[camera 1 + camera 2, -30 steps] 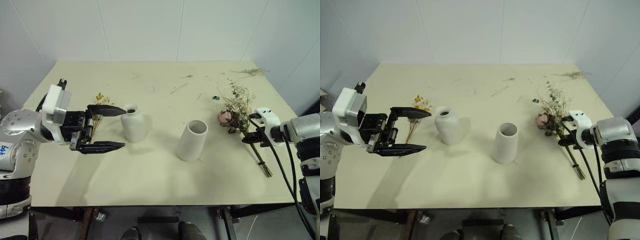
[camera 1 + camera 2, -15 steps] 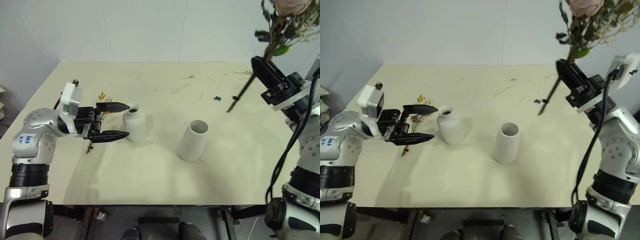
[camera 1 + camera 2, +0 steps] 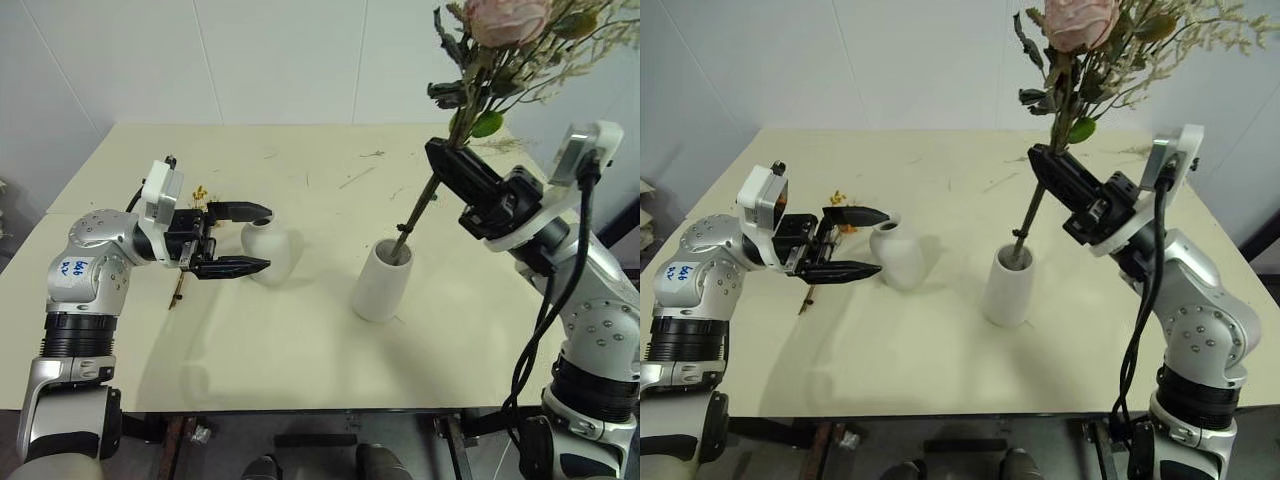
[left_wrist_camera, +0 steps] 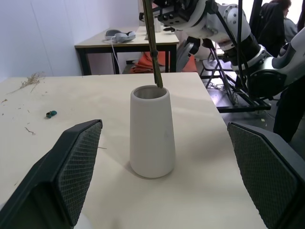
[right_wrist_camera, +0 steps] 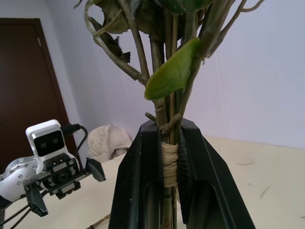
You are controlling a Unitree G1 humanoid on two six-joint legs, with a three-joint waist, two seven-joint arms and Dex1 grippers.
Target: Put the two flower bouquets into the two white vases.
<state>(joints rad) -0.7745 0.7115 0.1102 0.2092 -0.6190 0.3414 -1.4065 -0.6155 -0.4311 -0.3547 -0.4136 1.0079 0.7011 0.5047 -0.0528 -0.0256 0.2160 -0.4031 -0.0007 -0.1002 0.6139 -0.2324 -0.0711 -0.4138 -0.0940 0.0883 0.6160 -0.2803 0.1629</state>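
Pinching the large rose bouquet (image 3: pixel 487 60) by its stems, the right gripper (image 3: pixel 447 161) holds it tilted above the bench (image 3: pixel 300 340), stem ends dipping into the tall white cylinder vase (image 3: pixel 383 280) near the bench's middle. Toward the left edge, the left gripper (image 3: pixel 255 238) hovers level, fingers spread wide, at the short round vase (image 3: pixel 266 252). Behind that gripper, the small yellow bouquet (image 3: pixel 196 196) lies flat on the bench.

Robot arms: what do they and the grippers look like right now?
Both arms have silver-grey rounded joint housings and ribbed black cuffs. The left gripper and right gripper have black fingers with textured pads, white wrist camera blocks and black cables. The left arm has blue handwritten marks.
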